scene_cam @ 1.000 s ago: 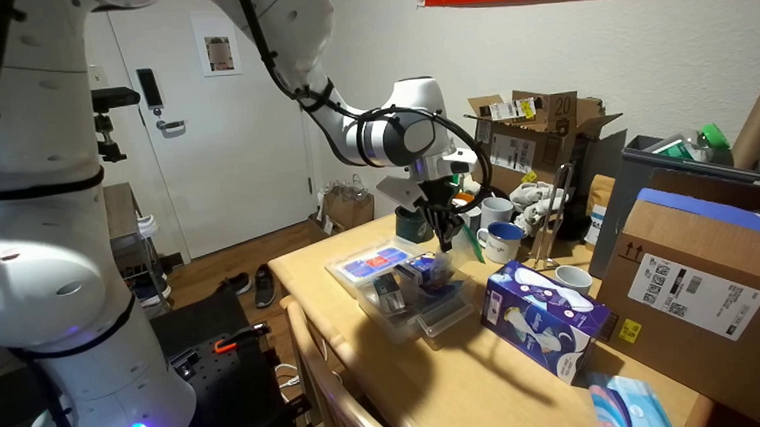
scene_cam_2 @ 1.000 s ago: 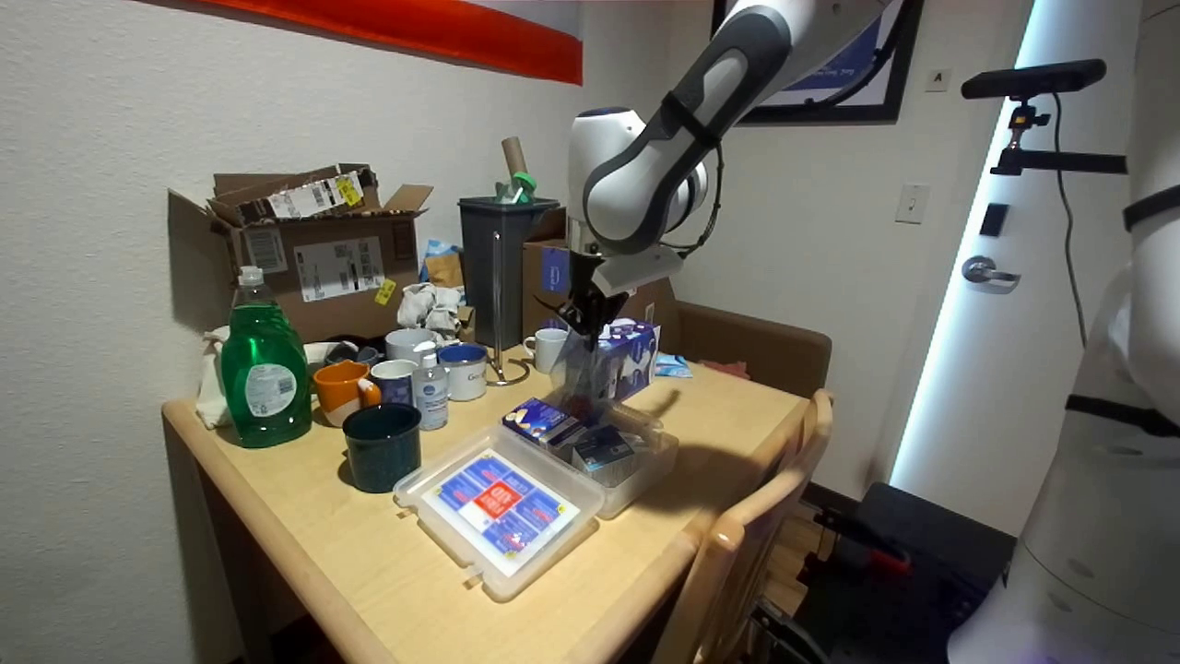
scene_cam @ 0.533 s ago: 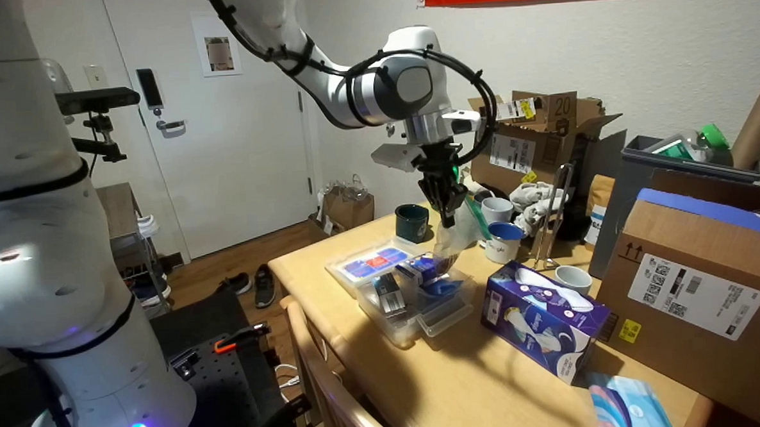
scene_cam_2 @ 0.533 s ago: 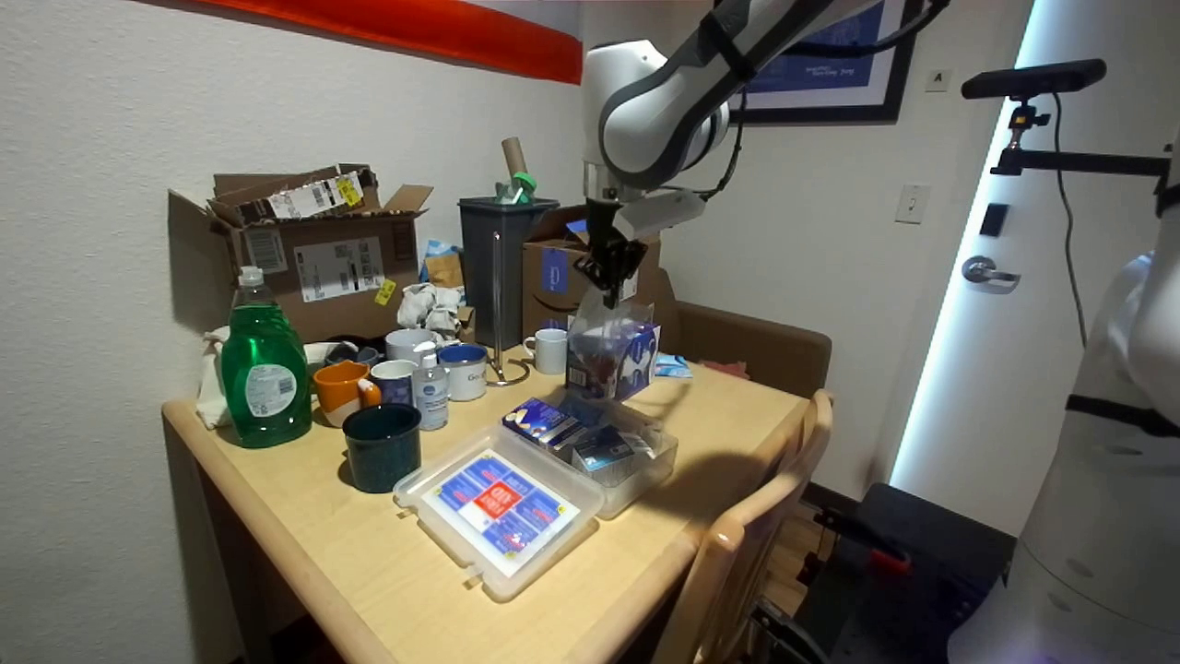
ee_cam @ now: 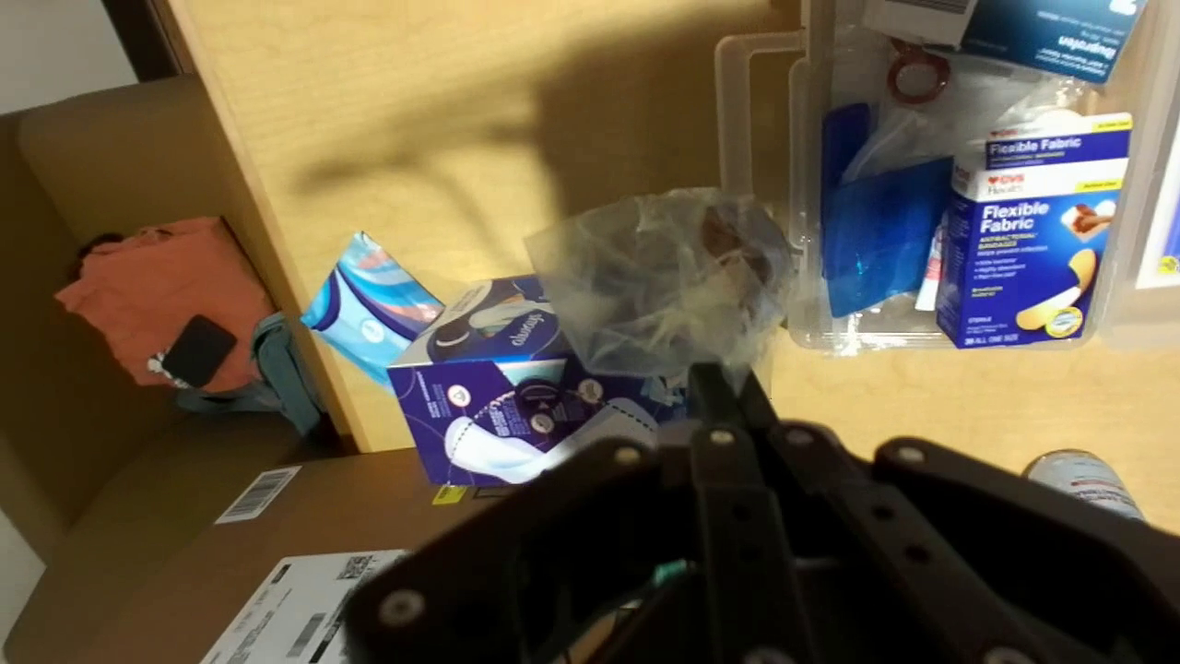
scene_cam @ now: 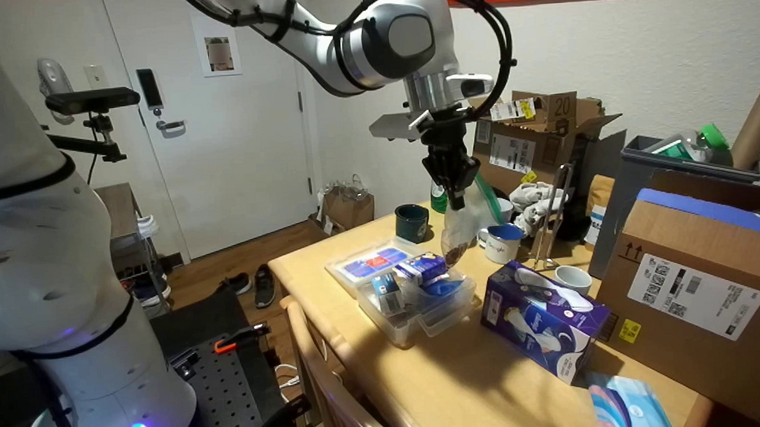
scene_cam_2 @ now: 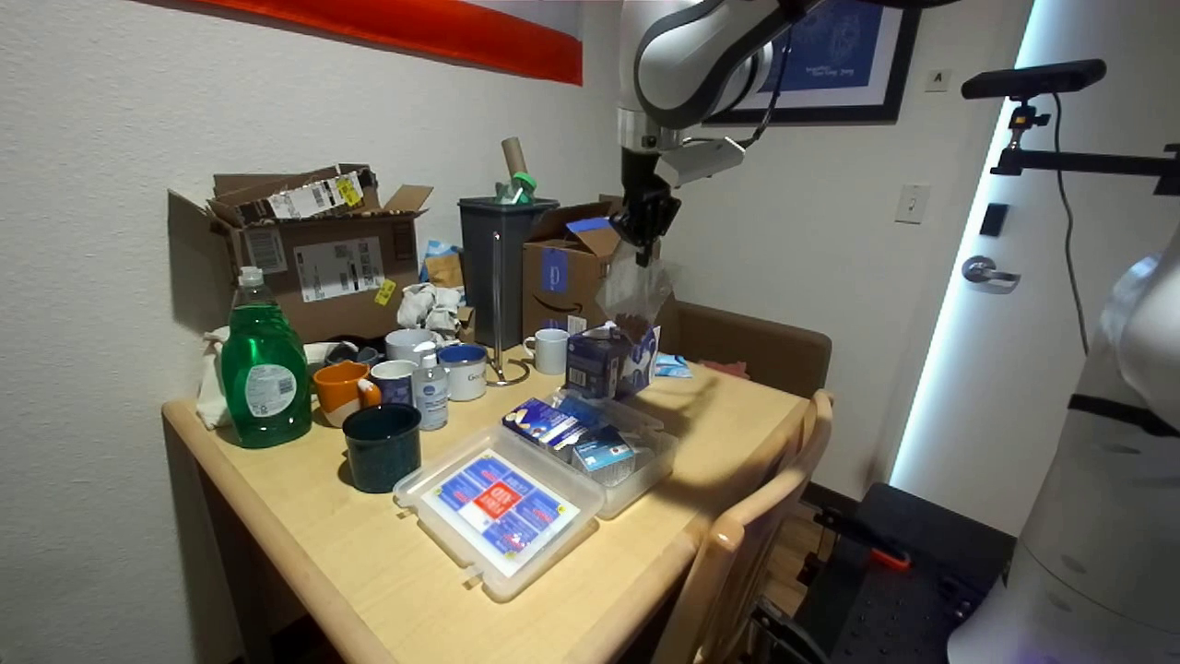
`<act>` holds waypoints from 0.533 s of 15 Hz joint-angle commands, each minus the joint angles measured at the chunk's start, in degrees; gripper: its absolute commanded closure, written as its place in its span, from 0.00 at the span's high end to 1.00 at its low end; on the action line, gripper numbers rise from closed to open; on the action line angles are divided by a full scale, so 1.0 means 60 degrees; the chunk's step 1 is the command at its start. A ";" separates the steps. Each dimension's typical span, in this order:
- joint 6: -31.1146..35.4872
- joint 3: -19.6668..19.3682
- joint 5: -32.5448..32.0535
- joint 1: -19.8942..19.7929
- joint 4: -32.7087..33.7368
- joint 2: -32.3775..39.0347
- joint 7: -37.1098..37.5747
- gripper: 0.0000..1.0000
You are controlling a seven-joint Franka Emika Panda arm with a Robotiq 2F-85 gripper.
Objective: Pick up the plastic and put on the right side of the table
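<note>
Above the light wooden table (scene_cam_2: 341,544), the gripper (scene_cam: 457,202) points downward with its fingertips (ee_cam: 708,387) drawn together, pinching the plastic bag (scene_cam: 469,229) near its upper edge. Most of the bag hangs below the tips, and some of it spreads to one side of them; its green zip strip (scene_cam: 490,199) slants down beside the fingers. Something brown (scene_cam: 455,254) sits in the bag's lower end, too blurred to name. In an exterior view, that lower end shows near the edge of the clear case (scene_cam: 395,331), with the white mug with a blue inside (scene_cam: 503,245) just beside the bag. In an exterior view, the bag (scene_cam_2: 634,290) hangs in front of the purple box (scene_cam_2: 590,364), and its lower end is higher than the box's base. In the wrist view, the bag fans out just past the fingertips, overlapping part of the box on one side and reaching the rim of the case on the other. Whether it touches either cannot be told.
</note>
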 commanded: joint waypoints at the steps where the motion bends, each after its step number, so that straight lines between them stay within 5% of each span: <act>1: -0.0774 0.0028 0.0118 -0.0417 -0.0305 -0.0880 -0.0794 0.00; 8: -0.2062 -0.0089 -0.0122 -0.1041 -0.0149 -0.1393 -0.0991 0.00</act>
